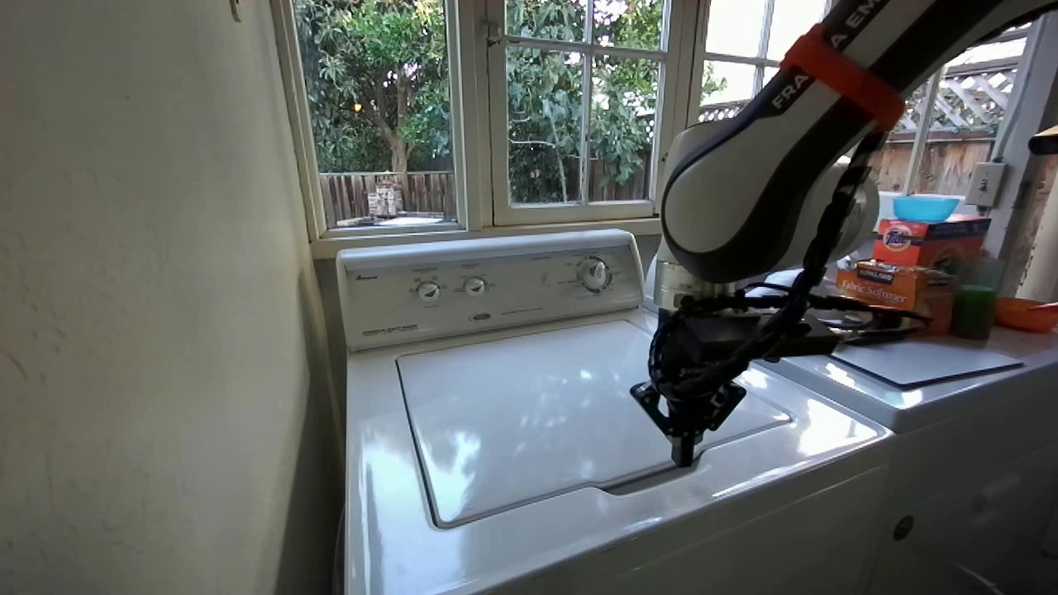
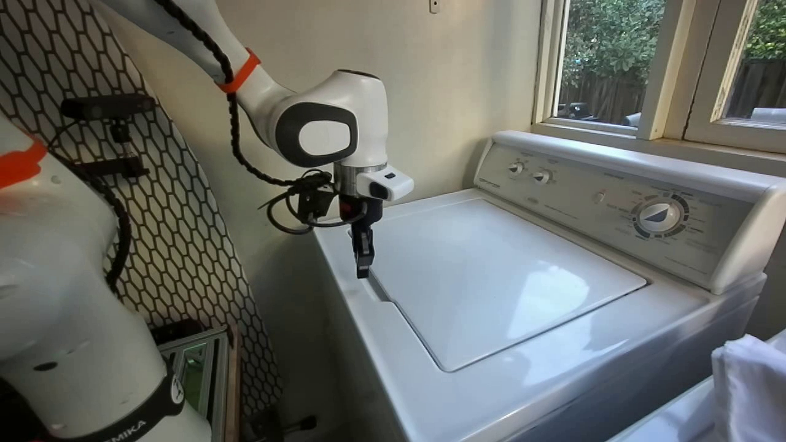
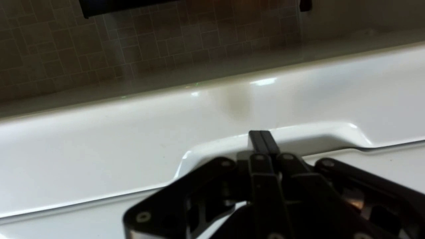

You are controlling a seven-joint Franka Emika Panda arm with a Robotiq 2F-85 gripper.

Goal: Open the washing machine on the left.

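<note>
1. The claw [image 3: 264,142] is being held clenched, fingertips [image 3: 256,142] pressed together, pointing down at the recess [image 3: 313,142] along the closed lid [image 1: 521,413].
2. Whether contact is being made cannot be told.
3. The washer [image 1: 537,533] is being flanked by the wall [image 1: 149,330] and a second appliance [image 1: 975,446].

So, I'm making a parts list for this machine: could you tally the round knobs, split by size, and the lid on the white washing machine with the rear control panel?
Small round white knobs: 2
Large round white knob: 1
Flat rectangular white lid: 1
Total: 4
</note>
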